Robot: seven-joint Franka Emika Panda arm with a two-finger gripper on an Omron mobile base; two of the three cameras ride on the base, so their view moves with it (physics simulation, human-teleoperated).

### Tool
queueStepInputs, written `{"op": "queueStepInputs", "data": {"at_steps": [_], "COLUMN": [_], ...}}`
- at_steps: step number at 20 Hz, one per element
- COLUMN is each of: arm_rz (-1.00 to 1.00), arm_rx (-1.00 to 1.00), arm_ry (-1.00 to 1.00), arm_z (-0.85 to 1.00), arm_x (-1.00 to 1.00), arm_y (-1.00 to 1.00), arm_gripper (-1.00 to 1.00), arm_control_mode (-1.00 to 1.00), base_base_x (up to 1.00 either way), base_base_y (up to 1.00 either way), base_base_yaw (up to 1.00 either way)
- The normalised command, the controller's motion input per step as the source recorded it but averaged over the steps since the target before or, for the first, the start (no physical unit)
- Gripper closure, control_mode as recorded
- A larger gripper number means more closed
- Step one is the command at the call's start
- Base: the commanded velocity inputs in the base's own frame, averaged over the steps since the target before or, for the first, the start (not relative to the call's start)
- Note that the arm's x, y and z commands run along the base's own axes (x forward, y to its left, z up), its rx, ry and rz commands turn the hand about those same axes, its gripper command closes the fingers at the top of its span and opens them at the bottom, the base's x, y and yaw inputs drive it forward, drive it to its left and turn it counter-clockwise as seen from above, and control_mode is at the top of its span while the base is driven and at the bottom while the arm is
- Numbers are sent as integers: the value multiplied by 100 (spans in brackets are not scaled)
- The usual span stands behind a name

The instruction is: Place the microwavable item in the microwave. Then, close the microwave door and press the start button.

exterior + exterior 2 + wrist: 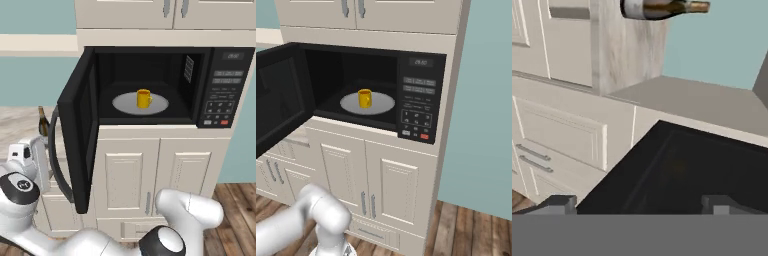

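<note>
Small yellow-orange mug sits on the round grey turntable inside the black microwave — gripper released, empty, facing the swung-open black door's outer face, just beyond its fingertips.

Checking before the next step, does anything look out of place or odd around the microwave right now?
Nothing is spilled or damaged. The mug stands upright on the turntable inside the microwave. The microwave door hangs wide open, which fits a step not yet done.
</note>
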Motion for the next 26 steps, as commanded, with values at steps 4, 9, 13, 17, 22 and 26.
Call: {"op": "queueStepInputs", "data": {"at_steps": [4, 9, 13, 17, 22, 26], "arm_rz": [0, 0, -1, -2, -1, 0], "arm_rx": [8, 7, 6, 6, 6, 6], "arm_ry": [0, 0, 0, 0, 0, 0], "arm_z": [0, 9, 18, 24, 27, 29], "arm_x": [-3, 0, 0, 0, 9, 24], "arm_y": [-100, -100, -100, -100, -100, -100], "arm_gripper": [-100, -100, -100, -100, -100, -100], "arm_control_mode": [-100, -100, -100, -100, -100, -100], "base_base_x": [0, 0, 0, 0, 0, 0], "base_base_y": [0, 0, 0, 0, 0, 0], "base_base_yaw": [0, 0, 0, 0, 0, 0]}}
